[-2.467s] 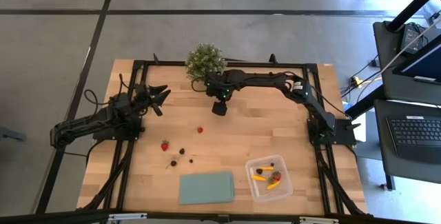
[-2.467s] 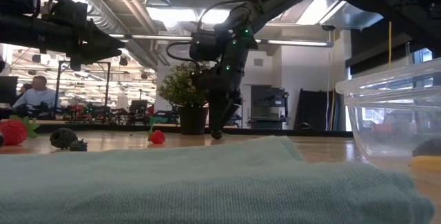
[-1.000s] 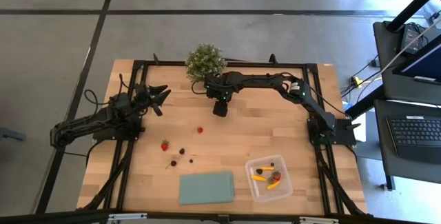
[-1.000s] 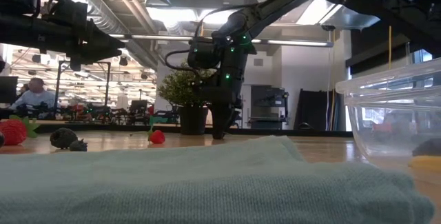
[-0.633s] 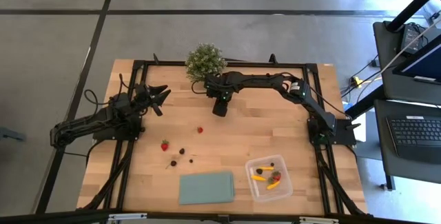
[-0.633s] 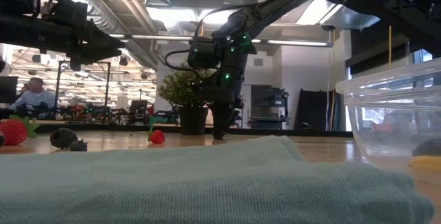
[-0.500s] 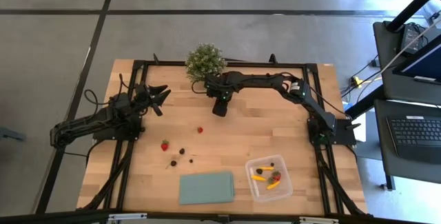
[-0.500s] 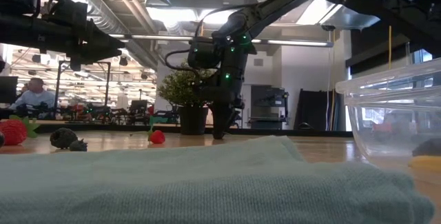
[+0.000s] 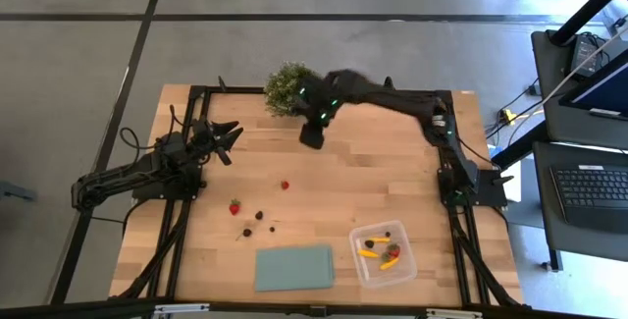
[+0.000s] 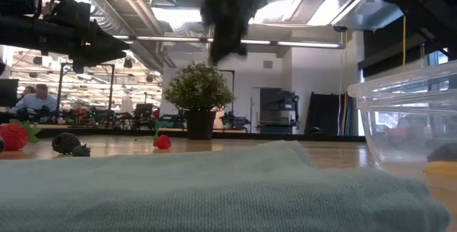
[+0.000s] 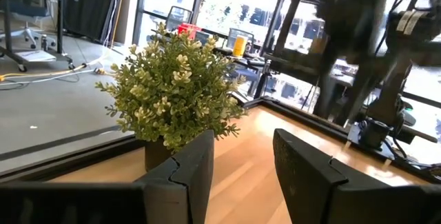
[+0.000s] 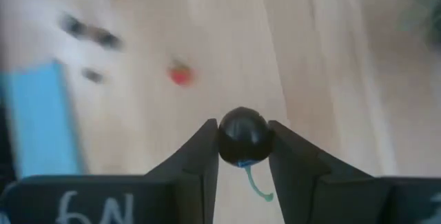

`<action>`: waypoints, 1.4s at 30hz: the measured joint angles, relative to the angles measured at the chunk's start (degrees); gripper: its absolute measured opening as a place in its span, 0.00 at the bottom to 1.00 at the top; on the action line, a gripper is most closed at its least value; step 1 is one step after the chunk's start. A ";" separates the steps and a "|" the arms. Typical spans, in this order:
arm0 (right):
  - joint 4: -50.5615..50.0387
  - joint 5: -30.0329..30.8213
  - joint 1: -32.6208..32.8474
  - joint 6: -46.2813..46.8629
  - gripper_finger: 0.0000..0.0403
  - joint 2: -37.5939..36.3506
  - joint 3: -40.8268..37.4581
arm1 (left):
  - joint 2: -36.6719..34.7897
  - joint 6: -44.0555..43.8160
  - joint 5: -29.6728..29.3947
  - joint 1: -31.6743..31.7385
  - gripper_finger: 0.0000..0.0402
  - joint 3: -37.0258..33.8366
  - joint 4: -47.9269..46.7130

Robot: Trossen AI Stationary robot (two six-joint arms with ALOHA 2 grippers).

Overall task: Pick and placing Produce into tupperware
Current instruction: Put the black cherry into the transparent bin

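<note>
Right pincer (image 12: 242, 156): clenched on dark round berry (image 12: 242, 136), arm raised high over the tabletop (image 9: 392, 191), 12 o'clock side.
Left pincer (image 11: 242, 162): released, facing potted plant (image 11: 172, 96).

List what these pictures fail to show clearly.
- High view: the right gripper hides the dark berry it holds.
- Low view: the tupperware is cut off by the picture's edge, its contents hazy.
- Right wrist view: loose produce on the table is motion-blurred.
- High view: the left gripper waits; small dark berries are too tiny to identify.
</note>
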 joint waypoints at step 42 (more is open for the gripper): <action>34.96 11.34 47.31 54.73 0.26 -38.99 -78.36 | -0.01 0.17 -1.83 0.02 0.36 -0.01 0.13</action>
